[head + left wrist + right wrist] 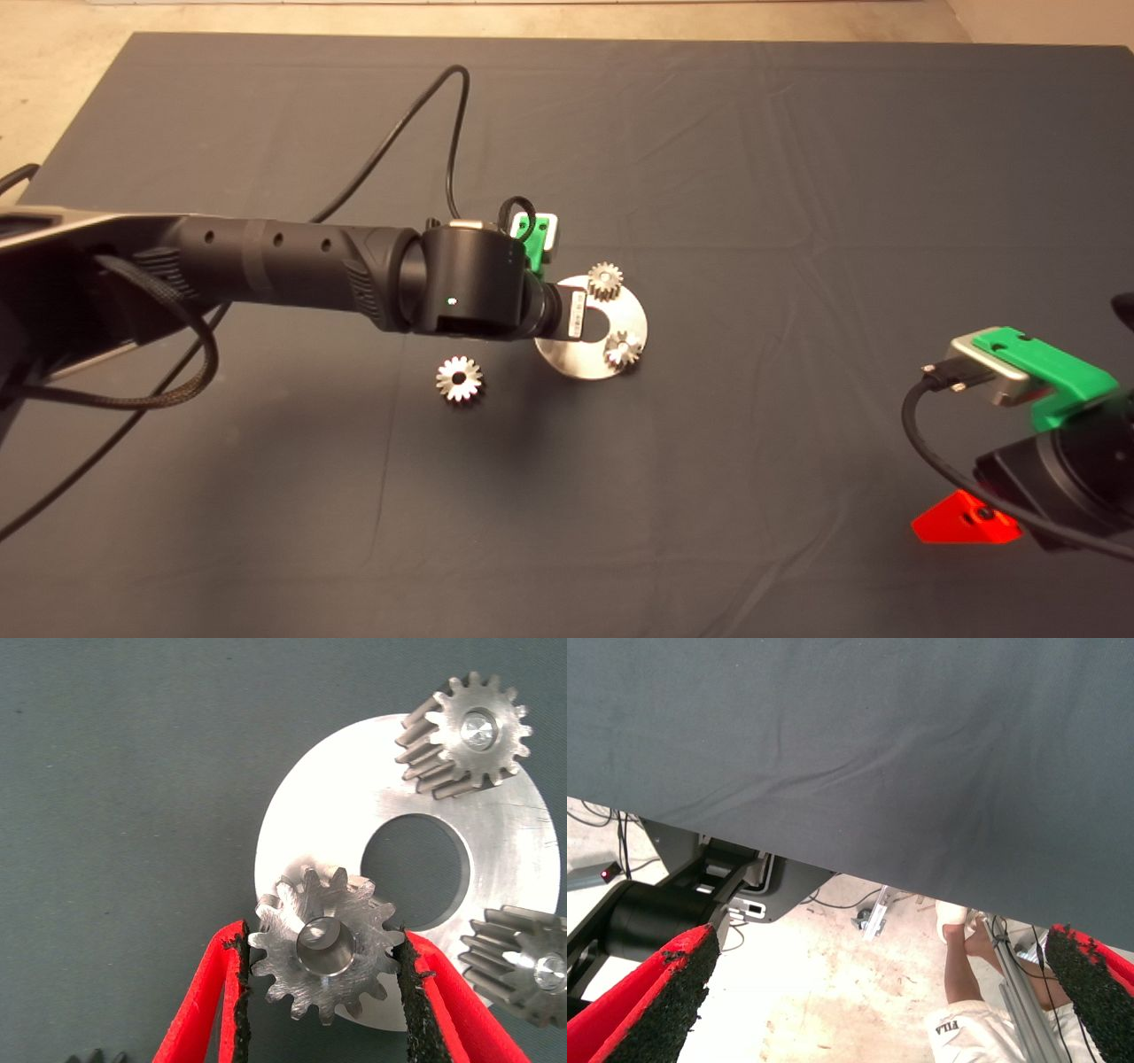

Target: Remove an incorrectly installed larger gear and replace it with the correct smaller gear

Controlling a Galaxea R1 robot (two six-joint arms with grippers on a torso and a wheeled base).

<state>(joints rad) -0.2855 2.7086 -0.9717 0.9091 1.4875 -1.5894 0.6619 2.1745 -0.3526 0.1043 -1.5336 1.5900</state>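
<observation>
The larger gear, bright silver with star-like teeth, lies flat on the mat to the left of the round metal plate. My left gripper is shut on the smaller gear, one pad against each side, holding it flat over the plate's near edge. In the head view the wrist hides this gear and the fingers. Two other small gears sit on the plate, also in the left wrist view. My right gripper is parked open at the lower right.
The plate has a round centre hole. The left arm's cable loops over the mat behind the wrist. The right wrist view shows the mat's edge, floor beyond, and a person's leg and shoe.
</observation>
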